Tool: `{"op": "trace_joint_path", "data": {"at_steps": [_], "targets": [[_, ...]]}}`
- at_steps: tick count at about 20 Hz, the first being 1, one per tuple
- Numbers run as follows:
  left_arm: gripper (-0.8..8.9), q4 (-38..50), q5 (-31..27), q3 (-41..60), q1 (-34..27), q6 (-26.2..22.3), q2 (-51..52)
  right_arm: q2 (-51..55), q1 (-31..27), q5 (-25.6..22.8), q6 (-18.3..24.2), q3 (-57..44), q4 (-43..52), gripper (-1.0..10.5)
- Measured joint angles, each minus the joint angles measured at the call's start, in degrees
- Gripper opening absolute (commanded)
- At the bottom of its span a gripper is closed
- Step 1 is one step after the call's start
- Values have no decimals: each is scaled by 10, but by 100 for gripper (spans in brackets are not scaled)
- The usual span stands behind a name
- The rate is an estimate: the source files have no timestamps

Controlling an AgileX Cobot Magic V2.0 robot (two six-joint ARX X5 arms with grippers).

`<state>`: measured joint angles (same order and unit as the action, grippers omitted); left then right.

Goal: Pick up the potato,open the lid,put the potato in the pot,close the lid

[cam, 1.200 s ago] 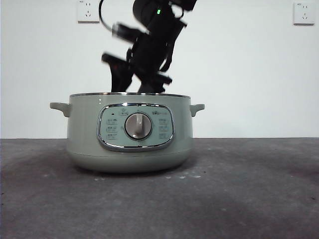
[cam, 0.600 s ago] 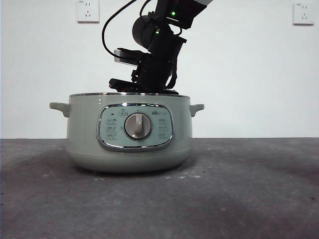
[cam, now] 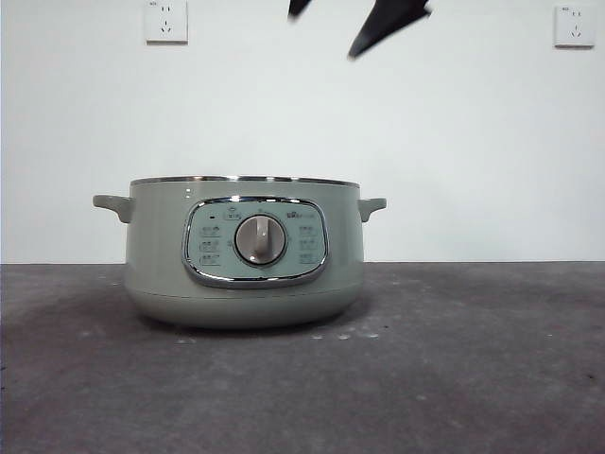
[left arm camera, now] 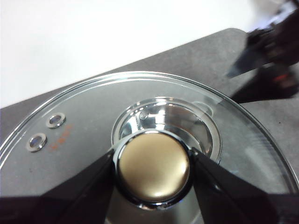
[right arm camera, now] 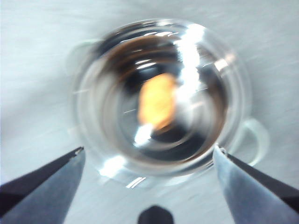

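The pale green pot [cam: 244,253] stands open on the dark table, with no lid on it. In the right wrist view the orange-brown potato [right arm camera: 159,101] lies inside the pot [right arm camera: 159,93]. My right gripper [right arm camera: 148,149] is open and empty, high above the pot; its black tips show at the top of the front view [cam: 323,34]. My left gripper [left arm camera: 153,165] is shut on the knob [left arm camera: 153,167] of the glass lid [left arm camera: 84,116] and holds it off to the side, out of the front view.
The other arm [left arm camera: 271,46] shows blurred beyond the lid in the left wrist view. Two wall sockets [cam: 166,21] sit on the white wall behind. The dark table [cam: 473,359] stretches around the pot.
The right arm has risen out of the pot to the top edge of the front view, with its jaws empty. The pot has not moved.
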<state>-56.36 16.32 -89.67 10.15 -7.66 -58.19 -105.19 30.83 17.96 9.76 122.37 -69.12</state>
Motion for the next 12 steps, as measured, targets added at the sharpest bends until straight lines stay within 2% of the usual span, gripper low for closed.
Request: {"op": "trace_joint_path", "data": {"at_steps": [2,6,12], "targets": [[-8,4,1,0,1,0,-26,30,-5,40,10,0,-39,433],[-8,53,-2,0,23,-4,-85,85,-9,48,22,-31,-71,433],[-8,111,-1,0,73,-14,-193,242,-9,45,31,-223,-50,433]]}}
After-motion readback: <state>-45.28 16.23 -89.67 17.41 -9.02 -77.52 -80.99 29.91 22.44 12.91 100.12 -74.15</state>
